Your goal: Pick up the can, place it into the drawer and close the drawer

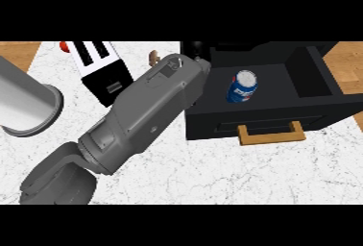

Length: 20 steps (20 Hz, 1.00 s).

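Observation:
A blue can [243,87] with a silver top stands upright inside the open black drawer [312,79], left of its middle. The drawer's wooden handle [272,133] faces the counter's near side. A grey forearm [142,115] comes in from the lower left and slants up to the drawer's back left corner. My left hand [195,49] shows there only as a dark shape against the black drawer, apart from the can; how it is posed is hidden. My right hand shows nowhere.
A black and white toaster [99,67] stands left of the forearm. A big grey cylinder [25,103] sits at the left edge. A small red thing [64,46] and a small brown thing [151,56] lie at the back. White marble counter [234,168] spreads in front.

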Motion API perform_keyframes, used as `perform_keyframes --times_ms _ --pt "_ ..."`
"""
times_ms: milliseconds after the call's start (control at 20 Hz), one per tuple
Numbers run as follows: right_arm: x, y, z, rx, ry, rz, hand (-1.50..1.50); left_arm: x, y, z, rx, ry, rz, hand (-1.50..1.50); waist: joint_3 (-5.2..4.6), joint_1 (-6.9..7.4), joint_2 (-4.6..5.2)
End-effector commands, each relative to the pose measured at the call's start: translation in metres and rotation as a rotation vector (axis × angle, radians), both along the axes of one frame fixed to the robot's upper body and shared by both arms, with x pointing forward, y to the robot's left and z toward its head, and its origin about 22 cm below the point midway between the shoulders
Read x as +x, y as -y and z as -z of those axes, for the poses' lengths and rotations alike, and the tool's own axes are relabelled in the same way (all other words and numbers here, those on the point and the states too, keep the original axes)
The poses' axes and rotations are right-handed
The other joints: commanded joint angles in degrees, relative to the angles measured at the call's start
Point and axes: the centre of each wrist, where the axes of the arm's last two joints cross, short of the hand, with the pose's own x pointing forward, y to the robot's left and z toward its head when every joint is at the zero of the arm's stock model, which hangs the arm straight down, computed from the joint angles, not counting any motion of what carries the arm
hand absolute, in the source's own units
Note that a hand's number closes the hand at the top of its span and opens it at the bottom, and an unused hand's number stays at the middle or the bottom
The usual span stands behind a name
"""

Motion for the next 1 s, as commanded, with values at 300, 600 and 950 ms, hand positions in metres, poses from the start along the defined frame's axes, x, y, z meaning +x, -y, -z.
perform_keyframes --times_ms 300,600,950 --pt "0.033 -0.039 -0.014 -0.294 0.089 0.027 -1.5 -0.002 0.005 -0.009 -0.028 0.058 0.016 -1.5 -0.03 3.17 -0.3" --pt "0.075 -0.067 -0.006 -0.468 0.066 0.028 -1.5 -0.005 0.01 -0.018 -0.057 0.032 0.022 -1.5 -0.04 4.06 -0.37" --pt "0.126 -0.112 0.011 -0.574 0.107 0.04 -1.5 -0.001 0.004 -0.014 -0.047 0.012 -0.012 -1.5 -0.05 4.17 -0.71"
